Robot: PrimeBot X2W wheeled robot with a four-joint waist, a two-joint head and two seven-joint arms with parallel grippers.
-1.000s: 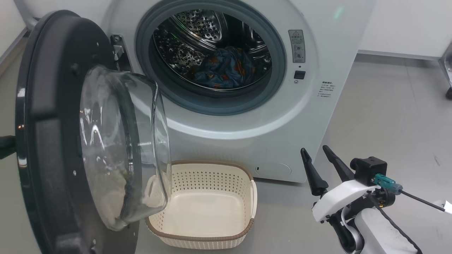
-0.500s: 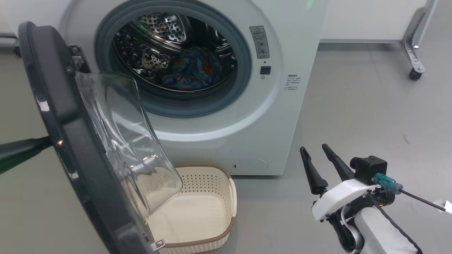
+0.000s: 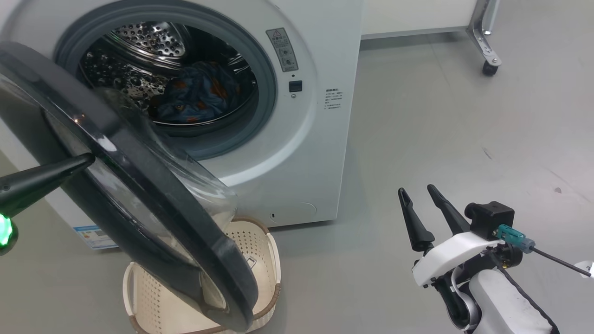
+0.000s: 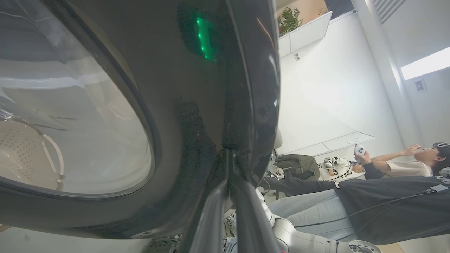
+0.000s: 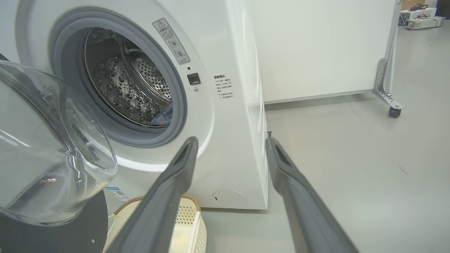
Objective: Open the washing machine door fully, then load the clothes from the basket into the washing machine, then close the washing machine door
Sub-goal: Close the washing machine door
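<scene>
Head view | left hand (image 3: 89,159) closed against door (image 3: 153,184) | right hand (image 3: 416,189) open, empty

A grey floor (image 3: 441,139) runs to a white wall panel (image 5: 316,45), where a metal frame leg (image 3: 480,28) stands on a black caster (image 3: 489,68). A person (image 4: 404,168) holds up a white controller (image 4: 359,150). A potted plant (image 4: 289,21) shows beside a white cabinet (image 4: 309,30).

Looks like a robotics test lab: the washing machine (image 3: 306,139) stands on a bare grey floor (image 3: 441,139), a white partition (image 3: 417,16) on a castor (image 3: 488,68) is just behind it, and past its door (image 4: 197,88) a person (image 4: 386,200) holds a white hand controller (image 4: 359,150).
</scene>
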